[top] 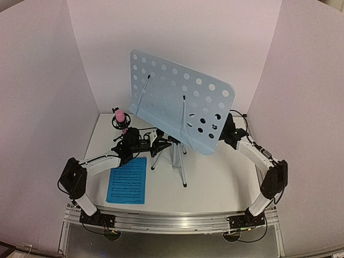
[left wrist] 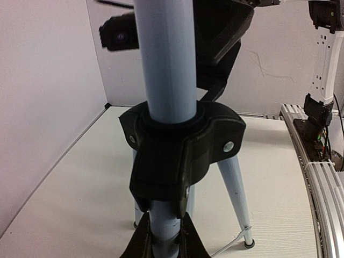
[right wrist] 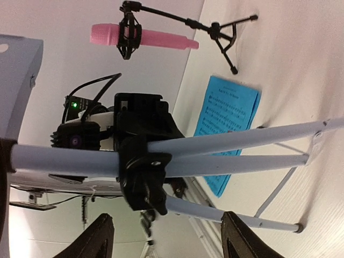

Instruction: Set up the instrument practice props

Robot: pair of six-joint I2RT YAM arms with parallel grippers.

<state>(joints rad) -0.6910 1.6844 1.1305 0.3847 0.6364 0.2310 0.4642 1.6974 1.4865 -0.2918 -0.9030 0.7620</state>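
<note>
The pale blue perforated music stand desk (top: 177,105) stands tilted on its silver tripod (top: 173,157) in the middle of the table. My left gripper (left wrist: 164,237) is shut on the tripod's centre pole (left wrist: 164,54), just under the black leg collar (left wrist: 180,150). My right gripper (right wrist: 172,236) is open beside the desk's lower right corner, level with the spread legs (right wrist: 242,142), and nothing sits between its fingers (right wrist: 102,236). A bright blue sheet of music staves (top: 128,180) lies flat on the table to the left of the tripod; the right wrist view shows this sheet (right wrist: 228,123) past the legs.
A pink microphone (top: 119,117) on a small black stand sits at the back left, close to my left arm. White walls enclose the table on three sides. An aluminium rail (top: 172,220) runs along the near edge.
</note>
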